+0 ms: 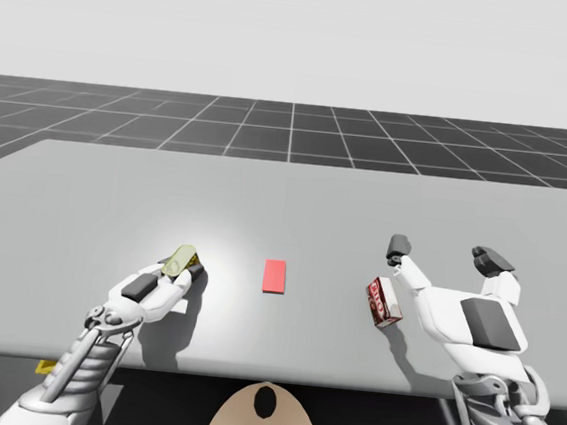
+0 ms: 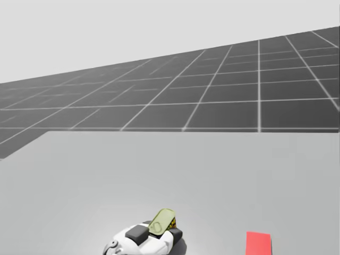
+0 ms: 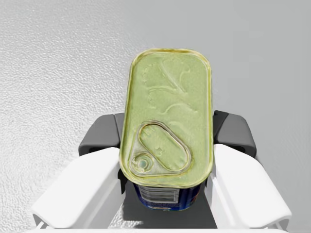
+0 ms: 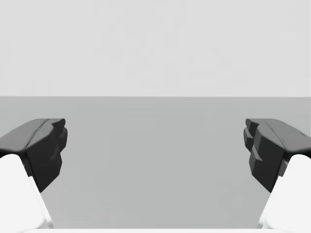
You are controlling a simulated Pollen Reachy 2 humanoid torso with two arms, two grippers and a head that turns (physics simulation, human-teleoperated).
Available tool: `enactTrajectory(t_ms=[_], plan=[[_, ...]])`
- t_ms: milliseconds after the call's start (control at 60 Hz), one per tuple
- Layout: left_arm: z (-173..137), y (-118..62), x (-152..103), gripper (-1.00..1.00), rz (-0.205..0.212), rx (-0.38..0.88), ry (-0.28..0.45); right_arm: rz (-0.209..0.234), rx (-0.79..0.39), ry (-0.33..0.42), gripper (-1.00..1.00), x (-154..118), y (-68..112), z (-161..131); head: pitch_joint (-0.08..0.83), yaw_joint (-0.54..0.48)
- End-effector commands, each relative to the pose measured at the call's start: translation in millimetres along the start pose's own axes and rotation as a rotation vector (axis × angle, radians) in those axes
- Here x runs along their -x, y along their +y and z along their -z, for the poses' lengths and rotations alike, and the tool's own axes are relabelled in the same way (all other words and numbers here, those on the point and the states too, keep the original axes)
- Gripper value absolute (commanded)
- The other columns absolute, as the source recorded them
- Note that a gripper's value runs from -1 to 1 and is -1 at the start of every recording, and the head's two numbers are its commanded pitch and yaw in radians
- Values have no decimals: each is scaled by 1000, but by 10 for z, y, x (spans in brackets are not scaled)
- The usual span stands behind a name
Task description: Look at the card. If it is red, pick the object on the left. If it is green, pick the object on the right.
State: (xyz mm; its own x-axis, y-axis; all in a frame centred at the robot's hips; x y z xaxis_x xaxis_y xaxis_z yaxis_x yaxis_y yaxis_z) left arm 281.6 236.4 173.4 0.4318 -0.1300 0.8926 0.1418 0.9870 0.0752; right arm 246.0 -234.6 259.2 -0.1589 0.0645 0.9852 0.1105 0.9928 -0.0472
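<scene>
1. Plainly, the card (image 1: 274, 275) is red. It lies flat near the middle of the table (image 1: 84, 193), between my two arms and apart from both; the head view has it (image 2: 258, 243) just to the right of the left hand.
2. My left gripper (image 1: 186, 268) is clamped on the flat oblong tin (image 1: 181, 259), the object to the left of the card.
3. In the left wrist view the tin (image 3: 167, 128) sits squarely between the fingers of the gripper (image 3: 167, 141). A dark pad (image 3: 99, 133) presses each long side, and the pale yellow-green pull-tab lid faces the camera.
4. The tin's far end sticks out well ahead of the fingertips; in the head view the tin (image 2: 162, 221) is tilted, its lid angled upward. Whether it is off the table I cannot tell.
5. My right gripper (image 1: 445, 253) stands wide apart, holding nothing — in the right wrist view the gripper (image 4: 155, 145) has bare table between its dark fingers (image 4: 46, 145).
6. The small red box (image 1: 383, 303) lies right of the card, close against the right hand's inner side, behind the fingertips — whether they touch I cannot tell.
</scene>
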Motion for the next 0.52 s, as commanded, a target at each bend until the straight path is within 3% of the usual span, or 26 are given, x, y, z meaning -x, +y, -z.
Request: enactTrajectory(t_ms=[17,100,217,517], plan=[[-79,-30,-118,1000,-8,-17,65,3,-7,-2,-1000,22,2,-4,265,348],[-173,-14,-279,1000,-6,-17,24,-2,-13,-3,-1000,29,-2,-4,261,346],[-418,41,-696,1000,2,-22,-89,1,-24,-3,-1000,33,-7,-6,251,345],[-946,158,-1530,1000,68,-64,-330,1,-37,-14,-1000,26,-17,-17,231,337]])
